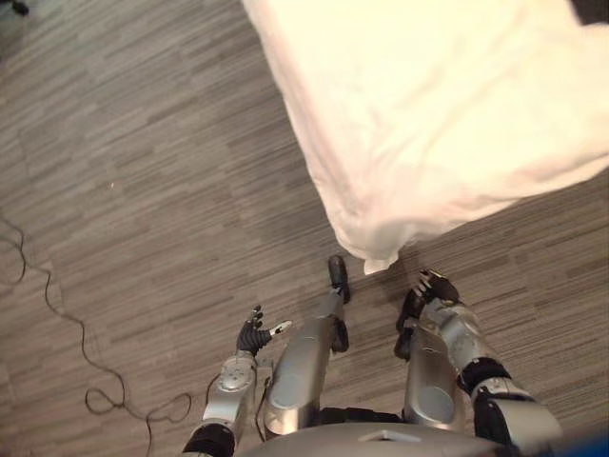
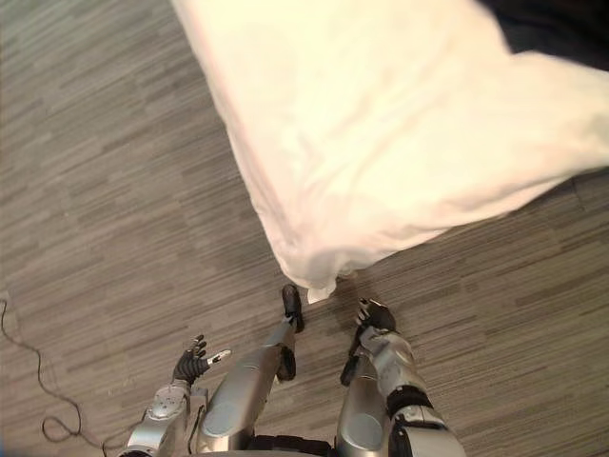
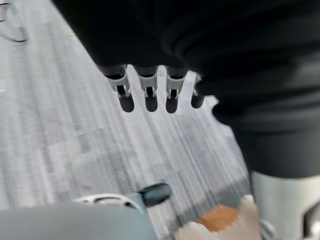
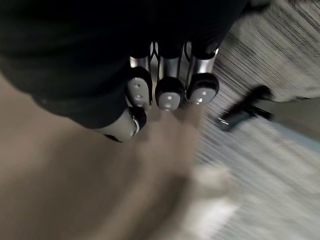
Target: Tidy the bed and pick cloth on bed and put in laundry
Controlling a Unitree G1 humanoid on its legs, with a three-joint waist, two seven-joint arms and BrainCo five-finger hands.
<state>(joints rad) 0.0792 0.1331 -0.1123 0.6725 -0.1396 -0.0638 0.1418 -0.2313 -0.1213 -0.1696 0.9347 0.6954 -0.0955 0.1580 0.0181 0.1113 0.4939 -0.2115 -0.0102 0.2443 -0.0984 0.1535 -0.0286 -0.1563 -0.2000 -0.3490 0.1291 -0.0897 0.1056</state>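
Where the bed (image 1: pixel 447 105) enters from the far right, a cream sheet (image 2: pixel 381 143) covers it in soft creases. One sheet corner (image 1: pixel 378 255) hangs down to the grey plank-pattern floor (image 1: pixel 143 190). The right hand (image 1: pixel 433 288) hangs low, near that corner but not touching it, its fingers loosely bent and holding nothing. The left hand (image 1: pixel 255 333) hangs well apart over bare floor, fingers spread and empty. A dark patch (image 2: pixel 561 24) lies at the bed's far edge; whether it is cloth cannot be told.

The white bedsheet (image 1: pixel 447 114) hangs to the grey floor (image 1: pixel 143 190) near the right hand (image 1: pixel 433 288), left hand (image 1: pixel 254 336) apart.
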